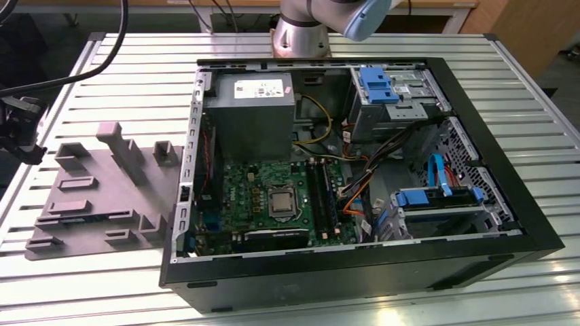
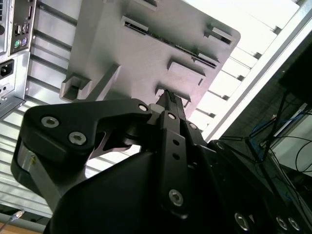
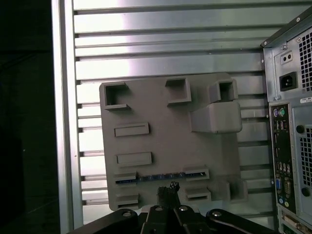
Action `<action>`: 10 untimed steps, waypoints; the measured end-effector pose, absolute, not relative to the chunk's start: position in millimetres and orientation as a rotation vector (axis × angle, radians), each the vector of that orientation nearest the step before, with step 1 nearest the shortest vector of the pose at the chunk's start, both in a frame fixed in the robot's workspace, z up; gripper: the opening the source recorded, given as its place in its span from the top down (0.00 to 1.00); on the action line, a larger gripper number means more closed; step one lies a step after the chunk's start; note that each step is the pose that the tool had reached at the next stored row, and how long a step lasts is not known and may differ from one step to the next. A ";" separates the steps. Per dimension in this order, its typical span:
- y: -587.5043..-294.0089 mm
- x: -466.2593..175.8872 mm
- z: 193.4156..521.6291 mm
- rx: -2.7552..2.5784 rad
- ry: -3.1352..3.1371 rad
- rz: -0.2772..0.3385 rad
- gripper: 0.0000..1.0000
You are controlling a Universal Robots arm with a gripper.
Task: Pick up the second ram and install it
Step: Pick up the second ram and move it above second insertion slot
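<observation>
Long, narrow near-black memory stick (image 3: 161, 177) sits edge-up between blocks of the grey plastic holder tray (image 3: 161, 105) on the slatted metal counter (image 3: 170, 48). Claw (image 3: 167, 191) hangs near it, clenched and empty. Judged light, stiff, fragile — pinch the flat faces mid-length.

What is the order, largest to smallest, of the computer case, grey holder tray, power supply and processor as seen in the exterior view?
Largest to smallest:
computer case
grey holder tray
power supply
processor
No two look alike in size.
</observation>
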State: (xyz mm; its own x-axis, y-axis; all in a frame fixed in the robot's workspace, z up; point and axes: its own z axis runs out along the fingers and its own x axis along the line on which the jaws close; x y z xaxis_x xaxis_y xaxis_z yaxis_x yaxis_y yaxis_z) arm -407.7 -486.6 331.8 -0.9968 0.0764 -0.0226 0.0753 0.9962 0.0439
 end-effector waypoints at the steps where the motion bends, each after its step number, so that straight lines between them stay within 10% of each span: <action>1: -486.6 -407.7 331.8 0.118 3.114 0.067 0.89; 10: -486.6 -407.8 331.7 0.117 3.114 0.067 0.89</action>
